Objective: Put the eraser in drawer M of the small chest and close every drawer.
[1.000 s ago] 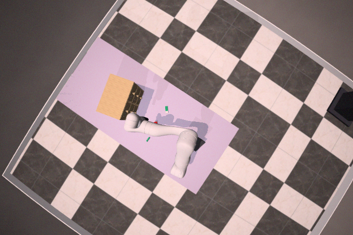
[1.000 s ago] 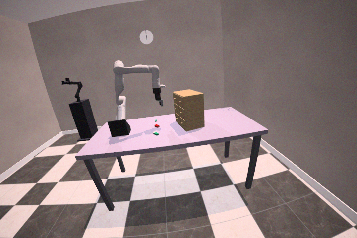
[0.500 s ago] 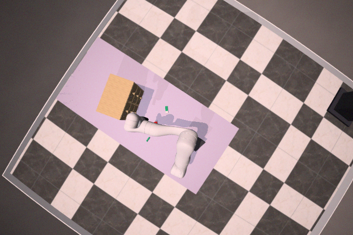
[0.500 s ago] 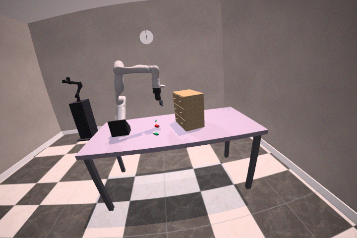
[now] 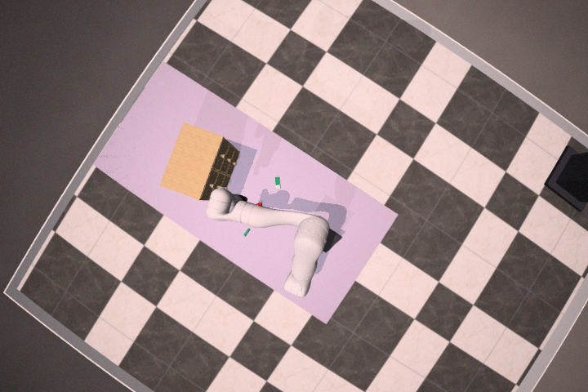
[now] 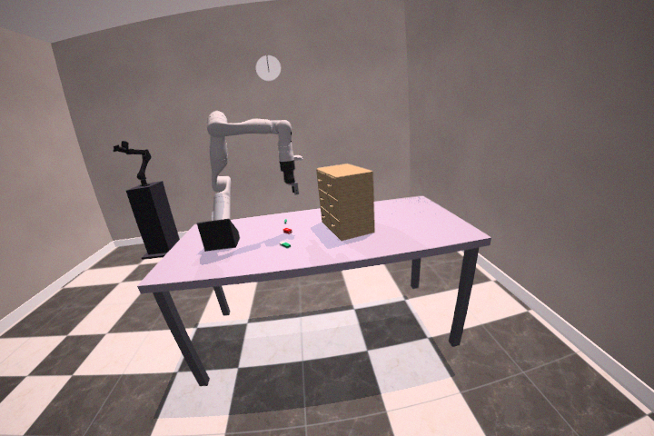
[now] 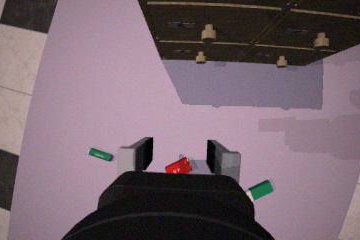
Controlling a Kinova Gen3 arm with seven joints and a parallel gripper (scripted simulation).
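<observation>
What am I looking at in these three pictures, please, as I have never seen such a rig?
One white jointed arm ends in a black gripper. The first view looks down from above, the second from across the room, the third from the arm's wrist, past its two fingers. On the pink table stand a wooden chest of drawers and a black block; three small things, two green and one red, lie there too. The fingers are open, holding nothing.

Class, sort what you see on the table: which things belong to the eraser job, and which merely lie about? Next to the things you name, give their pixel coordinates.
Job:
- small chest [image 5: 191, 159] [image 6: 357, 203]
- green-and-white block [image 5: 278, 180] [image 6: 285, 245] [image 7: 261, 190], probably the eraser

Lying about:
- red object [image 6: 287, 231] [image 7: 178, 166]
- small green cylinder [image 5: 247, 232] [image 6: 285, 221] [image 7: 100, 154]
</observation>
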